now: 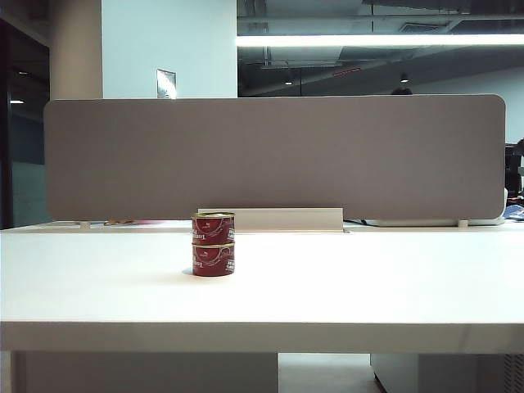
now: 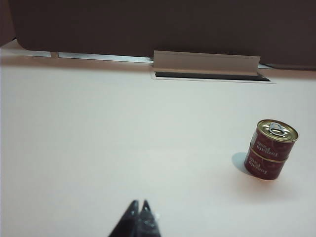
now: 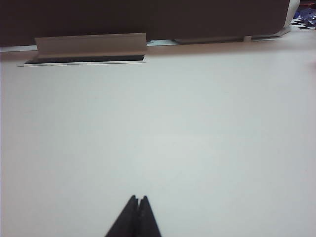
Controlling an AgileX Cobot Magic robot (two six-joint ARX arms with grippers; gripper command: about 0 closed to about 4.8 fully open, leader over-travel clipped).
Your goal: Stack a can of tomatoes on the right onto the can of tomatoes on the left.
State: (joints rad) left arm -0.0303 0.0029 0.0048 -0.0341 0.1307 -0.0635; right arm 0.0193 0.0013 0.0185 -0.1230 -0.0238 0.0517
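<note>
Two red cans of tomatoes stand as one stack on the white table: the upper can (image 1: 213,227) rests squarely on the lower can (image 1: 213,259). The left wrist view shows the same stack, upper can (image 2: 273,140) with its pull-tab lid on the lower can (image 2: 264,167). My left gripper (image 2: 138,204) is shut with nothing between its black tips, well away from the stack. My right gripper (image 3: 138,199) is shut and empty over bare table; no can shows in its view. Neither gripper appears in the exterior view.
A grey partition panel (image 1: 274,155) runs along the back of the table (image 1: 368,286). A raised cable flap (image 1: 282,219) sits just behind the stack, also seen as the flap (image 2: 206,62) and flap (image 3: 91,44) from the wrists.
</note>
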